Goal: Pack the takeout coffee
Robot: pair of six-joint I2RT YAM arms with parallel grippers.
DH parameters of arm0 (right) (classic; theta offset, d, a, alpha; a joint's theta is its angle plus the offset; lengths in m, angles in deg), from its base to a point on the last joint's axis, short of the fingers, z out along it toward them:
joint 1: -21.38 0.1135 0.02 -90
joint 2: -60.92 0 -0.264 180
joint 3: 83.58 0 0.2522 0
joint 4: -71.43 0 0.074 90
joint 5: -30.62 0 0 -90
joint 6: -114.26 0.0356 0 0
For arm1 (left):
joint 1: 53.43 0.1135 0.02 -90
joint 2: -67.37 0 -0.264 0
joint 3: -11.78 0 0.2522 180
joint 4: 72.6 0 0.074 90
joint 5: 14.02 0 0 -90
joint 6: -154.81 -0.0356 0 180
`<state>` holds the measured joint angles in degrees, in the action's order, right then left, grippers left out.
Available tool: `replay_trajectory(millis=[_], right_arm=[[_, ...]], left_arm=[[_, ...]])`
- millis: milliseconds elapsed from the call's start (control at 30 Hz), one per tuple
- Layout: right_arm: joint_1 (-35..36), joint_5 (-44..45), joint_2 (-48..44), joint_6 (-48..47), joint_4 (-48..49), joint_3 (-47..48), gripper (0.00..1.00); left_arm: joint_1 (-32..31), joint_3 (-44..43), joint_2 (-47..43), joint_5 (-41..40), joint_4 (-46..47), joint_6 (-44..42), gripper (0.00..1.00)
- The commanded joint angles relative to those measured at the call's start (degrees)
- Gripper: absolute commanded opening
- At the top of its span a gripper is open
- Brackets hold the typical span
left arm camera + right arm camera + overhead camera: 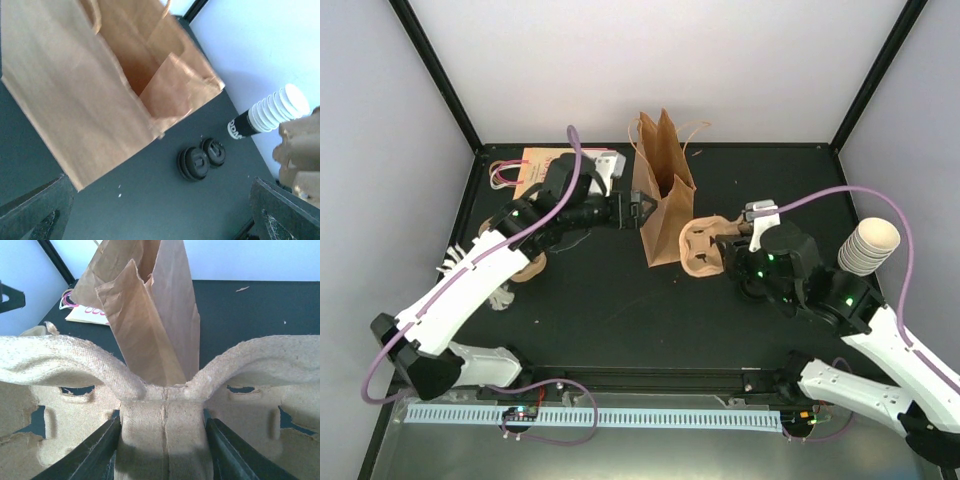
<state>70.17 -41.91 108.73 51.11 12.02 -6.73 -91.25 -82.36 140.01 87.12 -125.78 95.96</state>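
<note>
left gripper [641, 211] gapes wide and empty just left of the brown bag [670, 228]; right gripper [162, 440] clamps the pulp tray [65, 356] right of it; can't tell where the takeout coffee is.

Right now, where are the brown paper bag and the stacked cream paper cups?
Brown paper bag [670, 232]: top view, side wall.
Stacked cream paper cups [875, 238]: top view, inside the top cup.

A: The paper bag [660, 195], upper middle?
B: Brown kraft paper, matt and creased.
A: The pulp tray [165, 405] across the lower frame?
B: Moulded fibre, rough and grainy. The right pincer [162, 440] has matt black plastic fingers [95, 450].
A: The lids [194, 164]?
B: Black plastic, faintly glossy, on a matt dark table [150, 210].
</note>
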Motion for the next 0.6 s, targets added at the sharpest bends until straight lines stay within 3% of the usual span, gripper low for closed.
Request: replay_trajectory(millis=[0,567], right_arm=[[0.15,4.21,-2.63,-1.00,-0.80,0.53,0.48],[0.15,8.29,-9.91,-1.02,-0.46,-2.90,0.47]], left_arm=[[-3.31,-7.19,4.46,-7.45,-0.26,1.43,0.99],[-8.04,-23.99,18.07,-18.95,-6.04,4.28,0.98]])
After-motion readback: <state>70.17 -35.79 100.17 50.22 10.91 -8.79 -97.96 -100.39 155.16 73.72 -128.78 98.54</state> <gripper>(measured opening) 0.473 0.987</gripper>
